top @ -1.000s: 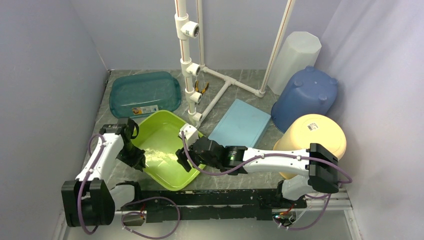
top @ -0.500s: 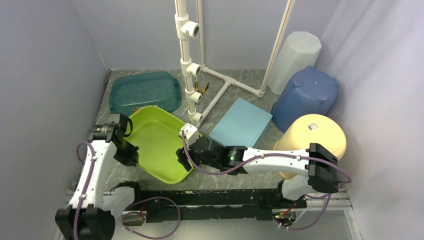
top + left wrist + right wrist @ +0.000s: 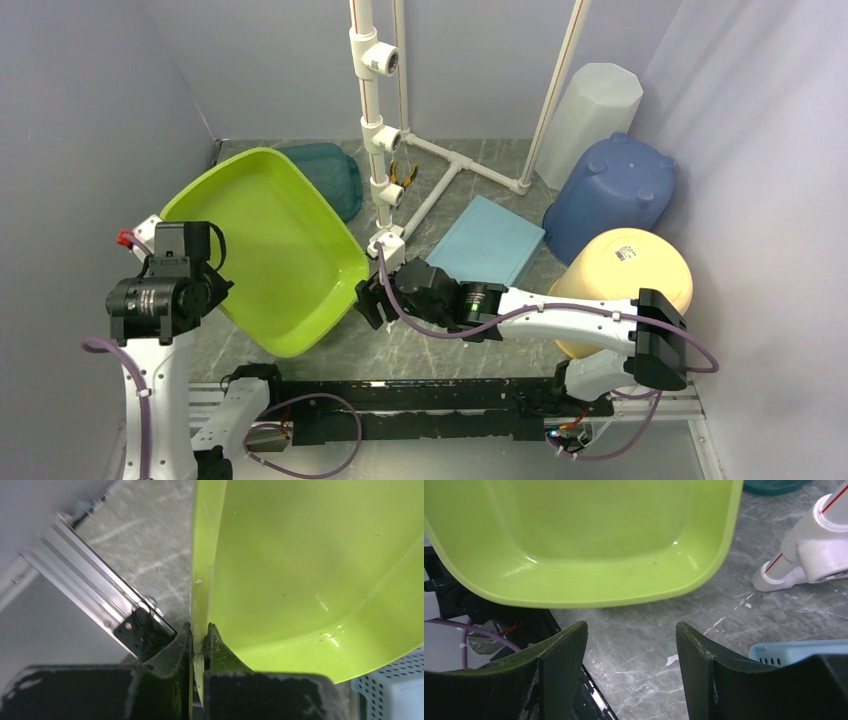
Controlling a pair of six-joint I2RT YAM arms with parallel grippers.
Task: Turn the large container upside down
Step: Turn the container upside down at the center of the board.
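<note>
- Green tub (image 3: pixel 270 250): held up in the air, partly tilted, left of the white pipe stand (image 3: pixel 373 130), open side facing up toward the overhead camera, far rim raised over the teal tub (image 3: pixel 335 180) just left of the stand.
- Left gripper (image 3: pixel 199 630): clamped on the tub's near-left rim, thin wall pinched between both fingers.
- Right gripper (image 3: pixel 631 630): released, jaws wide apart, just in front of the stand's foot, near the tub's right corner without touching.
- Likely risk: one thin-rim pinch bearing the whole tub, so slipping or twisting out mid-roll.
- Also possible: far rim striking the stand or landing on the teal tub, ending propped rather than flat.
</note>
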